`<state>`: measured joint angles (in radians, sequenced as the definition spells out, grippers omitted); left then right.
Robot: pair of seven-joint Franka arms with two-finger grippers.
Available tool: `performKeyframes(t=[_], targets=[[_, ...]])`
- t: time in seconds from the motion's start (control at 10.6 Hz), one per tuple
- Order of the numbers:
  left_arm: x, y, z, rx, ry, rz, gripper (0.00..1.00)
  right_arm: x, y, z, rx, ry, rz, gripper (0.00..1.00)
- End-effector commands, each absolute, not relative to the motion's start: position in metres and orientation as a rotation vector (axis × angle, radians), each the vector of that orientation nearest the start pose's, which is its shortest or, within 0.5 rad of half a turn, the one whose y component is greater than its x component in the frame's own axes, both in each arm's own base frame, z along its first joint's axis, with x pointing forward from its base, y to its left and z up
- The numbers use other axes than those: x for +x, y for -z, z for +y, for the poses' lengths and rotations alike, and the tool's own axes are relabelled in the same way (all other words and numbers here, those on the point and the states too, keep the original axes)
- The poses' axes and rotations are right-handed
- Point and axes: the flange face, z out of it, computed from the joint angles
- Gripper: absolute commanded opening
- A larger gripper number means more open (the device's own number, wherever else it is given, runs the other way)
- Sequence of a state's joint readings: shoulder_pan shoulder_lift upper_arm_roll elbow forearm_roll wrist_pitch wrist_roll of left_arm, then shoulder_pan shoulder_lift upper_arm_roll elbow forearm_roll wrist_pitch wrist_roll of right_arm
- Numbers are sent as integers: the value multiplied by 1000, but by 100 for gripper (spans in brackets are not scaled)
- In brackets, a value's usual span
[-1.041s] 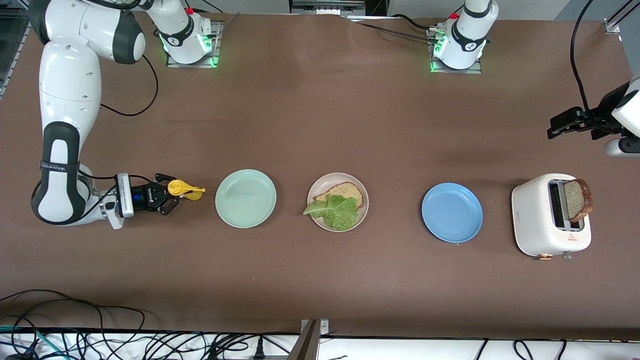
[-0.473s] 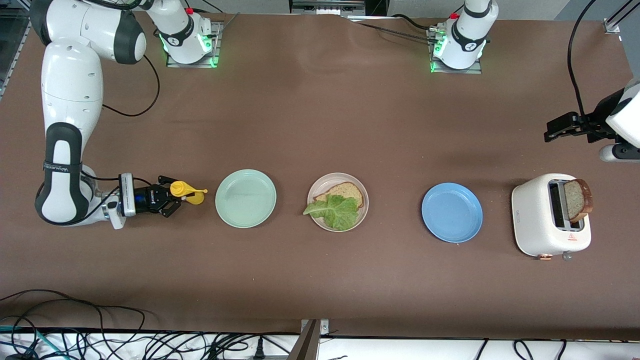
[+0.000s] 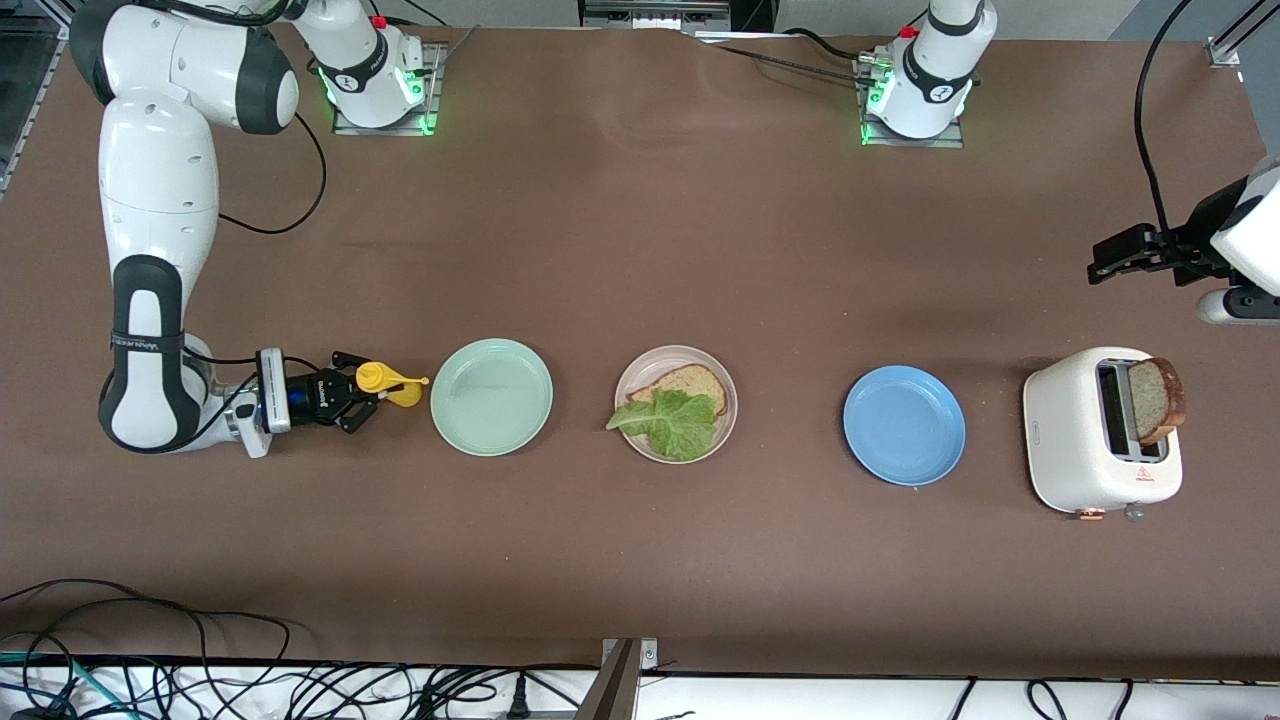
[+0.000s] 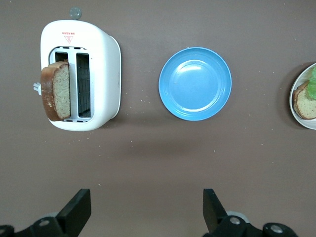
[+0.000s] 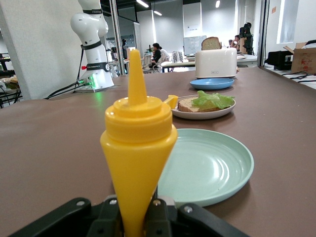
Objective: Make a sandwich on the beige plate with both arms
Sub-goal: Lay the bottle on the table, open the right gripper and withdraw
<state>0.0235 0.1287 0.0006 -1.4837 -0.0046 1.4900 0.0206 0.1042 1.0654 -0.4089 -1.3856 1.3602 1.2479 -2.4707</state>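
The beige plate (image 3: 728, 415) sits mid-table with one brown-crusted bread slice (image 3: 693, 381) and a ruffled lettuce leaf (image 3: 668, 420) lying open on it. A second bread slice (image 3: 1158, 400) stands in the white toaster (image 3: 1085, 435) at the left arm's end. My right gripper (image 3: 352, 392) is shut on a yellow squeeze bottle (image 3: 385, 379), held low beside the mint-green plate (image 3: 490, 397); the right wrist view shows the bottle (image 5: 136, 143) upright in the jaws. My left gripper (image 3: 1110, 258) is open and empty, up over bare table beside the toaster (image 4: 101, 74).
A blue plate (image 3: 903, 424) lies between the beige plate and the toaster. The mint-green plate lies between the bottle and the beige plate. Cables hang along the table edge nearest the front camera. The arm bases stand at the edge farthest from it.
My right gripper has carried the yellow bottle toward the mint-green plate. My left gripper shifted slightly a second ago and has held still since.
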Motion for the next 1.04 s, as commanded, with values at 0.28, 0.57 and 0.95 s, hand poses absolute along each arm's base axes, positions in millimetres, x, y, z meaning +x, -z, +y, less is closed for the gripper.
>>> performKeyframes(t=[0.28, 0.57, 0.95], targets=[[589, -589, 16, -3126, -185, -20, 100, 650, -112, -25, -1188, 908, -1426, 100], [591, -586, 16, -3126, -183, -17, 100, 649, -119, -57, -1235, 917, -1412, 100], [592, -587, 16, -3127, -173, -20, 100, 658, -165, -108, -1378, 753, -1408, 100]])
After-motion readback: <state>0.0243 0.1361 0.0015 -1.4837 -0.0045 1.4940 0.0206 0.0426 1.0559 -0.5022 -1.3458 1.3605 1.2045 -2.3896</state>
